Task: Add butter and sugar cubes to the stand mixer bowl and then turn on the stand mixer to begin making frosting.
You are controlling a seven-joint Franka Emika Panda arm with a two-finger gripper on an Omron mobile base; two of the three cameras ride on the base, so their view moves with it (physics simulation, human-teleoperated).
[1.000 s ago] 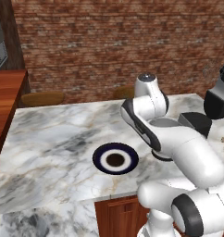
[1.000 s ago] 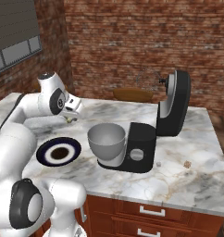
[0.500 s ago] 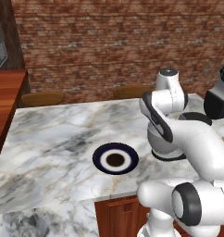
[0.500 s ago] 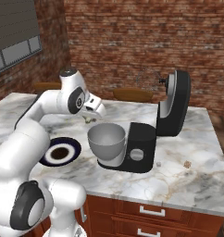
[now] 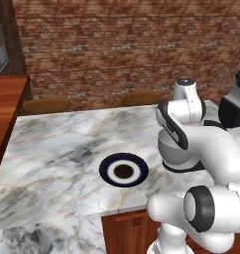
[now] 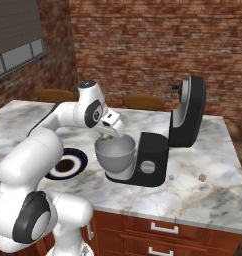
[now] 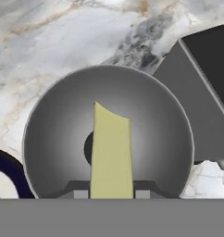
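Over the bowl (image 7: 151,120) we hold the butter (image 7: 111,152), a pale yellow stick pinched between the two fingers of our gripper (image 7: 111,194). From the hand view the stick points straight down at the dark middle of the bowl, with grey metal all around it. That tells us we are well lined up.

From the right base view our gripper (image 6: 109,134) hangs just above the bowl's rim (image 6: 124,142), and a bit of yellow peeks out under it. The bowl sits on the foot of the black mixer (image 6: 158,155), and the mixer's head is tipped up and back, so nothing blocks the way in. From the left base view we see the bowl (image 5: 177,155) behind our arm, and the blue plate (image 5: 124,170) lies bare on the stone counter (image 5: 62,149) beside it.

To do this step well, we think we should stay over the middle and open the fingers slowly, so the butter falls inside and does not bump the rim. Going a little lower first may help it land softly. We think we should lift straight up after, so we do not knock the bowl.

Two tiny cubes (image 6: 202,177) lie on the counter (image 6: 213,195) past the mixer; they may be the sugar, but they are too small to tell for sure.
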